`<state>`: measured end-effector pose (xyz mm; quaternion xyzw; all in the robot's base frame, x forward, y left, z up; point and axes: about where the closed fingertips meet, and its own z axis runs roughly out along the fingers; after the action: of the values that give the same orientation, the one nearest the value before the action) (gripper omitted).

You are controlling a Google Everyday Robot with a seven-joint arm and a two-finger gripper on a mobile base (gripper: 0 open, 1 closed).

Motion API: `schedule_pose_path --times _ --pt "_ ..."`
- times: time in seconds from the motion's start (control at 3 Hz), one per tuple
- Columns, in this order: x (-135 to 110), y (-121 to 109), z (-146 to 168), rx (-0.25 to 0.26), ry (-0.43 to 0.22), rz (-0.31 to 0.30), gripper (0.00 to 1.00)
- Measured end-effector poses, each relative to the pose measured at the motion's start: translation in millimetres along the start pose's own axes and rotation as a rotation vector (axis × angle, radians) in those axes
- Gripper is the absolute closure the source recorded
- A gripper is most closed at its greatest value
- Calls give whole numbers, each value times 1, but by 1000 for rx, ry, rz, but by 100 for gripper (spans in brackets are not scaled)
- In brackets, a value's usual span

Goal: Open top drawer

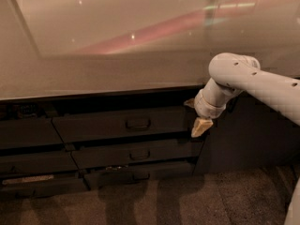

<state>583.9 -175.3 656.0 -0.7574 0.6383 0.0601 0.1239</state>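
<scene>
Top drawer (93, 125): you see dark grey, with a darker handle (138, 123).
Gripper (201, 126): tan, by that drawer's right end.
Arm (253, 81): white, speckled with dark holes.
Countertop (93, 74): beige, streaked pink.
</scene>
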Motion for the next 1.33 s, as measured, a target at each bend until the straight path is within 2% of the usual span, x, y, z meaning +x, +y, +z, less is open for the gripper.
schedule_pose_path --times 0.67,1.0,1.33 --pt "0 0 0 0 0 0 89" --pt "0 0 0 0 0 0 100" --pt "0 0 0 0 0 0 100"
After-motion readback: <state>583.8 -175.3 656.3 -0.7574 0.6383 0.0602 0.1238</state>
